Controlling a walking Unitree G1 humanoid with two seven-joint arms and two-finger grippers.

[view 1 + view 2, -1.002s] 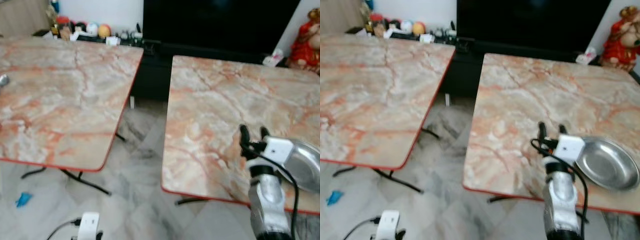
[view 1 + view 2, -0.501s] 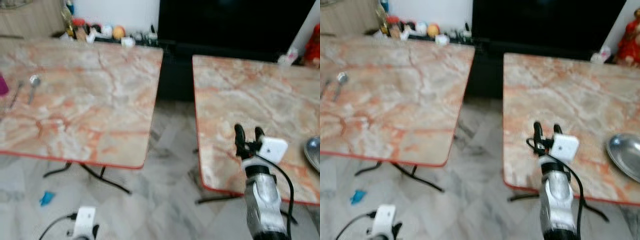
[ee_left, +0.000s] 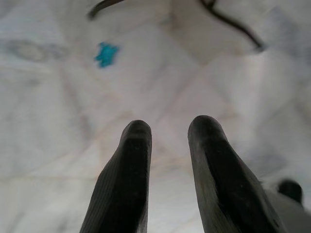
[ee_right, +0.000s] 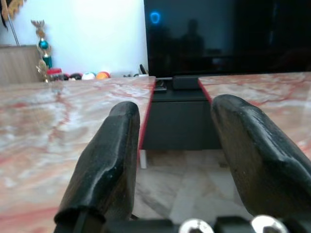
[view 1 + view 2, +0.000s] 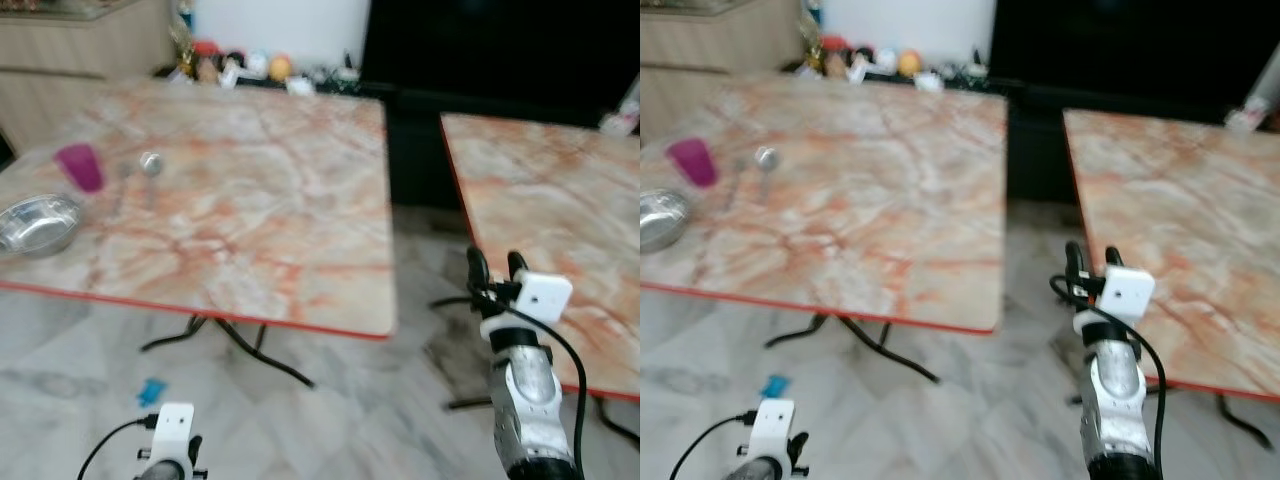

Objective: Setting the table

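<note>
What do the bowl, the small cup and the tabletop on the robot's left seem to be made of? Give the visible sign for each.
Bowl: probably steel, since it is silvery with bright reflections. Cup: probably plastic, as it is a uniform, slightly see-through magenta; blur leaves this open. Tabletop: glossy marble look with pink-orange veins, but the thin red-edged slab suggests a printed laminate rather than stone.

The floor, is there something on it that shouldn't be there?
Yes. A small blue scrap lies on the floor beneath the near edge of the left table, like dropped litter. It is too blurred to say what it is. Nothing looks spilled.
</note>
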